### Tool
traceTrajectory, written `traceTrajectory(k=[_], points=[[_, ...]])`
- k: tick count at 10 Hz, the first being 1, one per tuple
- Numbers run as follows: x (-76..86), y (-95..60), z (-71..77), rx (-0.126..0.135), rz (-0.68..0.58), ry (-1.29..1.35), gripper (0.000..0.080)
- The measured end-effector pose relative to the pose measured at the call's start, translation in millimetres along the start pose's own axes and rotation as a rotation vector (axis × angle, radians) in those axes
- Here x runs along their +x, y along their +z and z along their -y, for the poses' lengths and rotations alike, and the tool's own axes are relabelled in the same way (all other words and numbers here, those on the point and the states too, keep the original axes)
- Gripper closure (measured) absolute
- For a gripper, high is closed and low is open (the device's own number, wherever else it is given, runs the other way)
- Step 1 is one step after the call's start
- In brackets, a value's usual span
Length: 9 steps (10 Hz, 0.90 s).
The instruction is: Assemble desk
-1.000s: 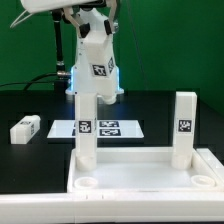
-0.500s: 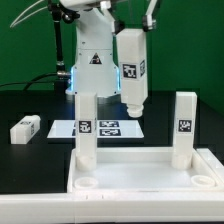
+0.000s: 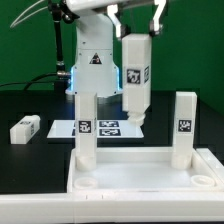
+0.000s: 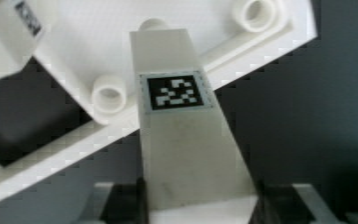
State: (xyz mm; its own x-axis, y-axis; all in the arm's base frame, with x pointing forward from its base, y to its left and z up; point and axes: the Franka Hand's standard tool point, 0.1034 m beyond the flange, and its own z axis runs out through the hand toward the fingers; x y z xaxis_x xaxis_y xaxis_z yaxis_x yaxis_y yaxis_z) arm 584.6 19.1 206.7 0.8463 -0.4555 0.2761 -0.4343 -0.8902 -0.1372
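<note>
The white desk top [image 3: 140, 170] lies at the front with its rim up. One leg [image 3: 87, 130] stands in its back left corner and another leg [image 3: 183, 125] in its back right corner. The two front sockets [image 3: 87, 183] are empty. My gripper [image 3: 137, 30] is shut on a third leg [image 3: 135, 80], which hangs upright between the two standing legs, above and behind the top's back rim. In the wrist view my gripper [image 4: 197, 205] holds this tagged leg [image 4: 185, 130] over the desk top [image 4: 220, 35], with a socket [image 4: 108, 95] beside it.
A fourth leg [image 3: 25, 128] lies loose on the black table at the exterior view's left. The marker board [image 3: 108, 128] lies flat behind the desk top. The robot's base [image 3: 95, 60] stands at the back.
My gripper has carried the leg from over the left standing leg toward the exterior view's right, and it has stayed at about the same height. The desk top and the other legs have not moved.
</note>
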Motion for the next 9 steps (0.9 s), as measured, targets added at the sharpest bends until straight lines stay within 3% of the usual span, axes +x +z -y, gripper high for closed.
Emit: traceTrajectory(k=[1,2,4,5,7,9], points=[[3.5,3.1,9.3,-0.019,-0.001,-0.042,0.0505],[10.9,3.1,26.2,-0.011,-0.019,-0.066,0.0505],[6.0,6.4,64.1,0.009,-0.029,-0.095,0.0505],[4.3,4.1,73.3,0.03,-0.031,-0.073,0.0505],[6.6,4.1,77.7,0.081,-0.065,-0.011,0.0505],[1.4,16.6,69.6,0.088,-0.084,0.008,0.0505]])
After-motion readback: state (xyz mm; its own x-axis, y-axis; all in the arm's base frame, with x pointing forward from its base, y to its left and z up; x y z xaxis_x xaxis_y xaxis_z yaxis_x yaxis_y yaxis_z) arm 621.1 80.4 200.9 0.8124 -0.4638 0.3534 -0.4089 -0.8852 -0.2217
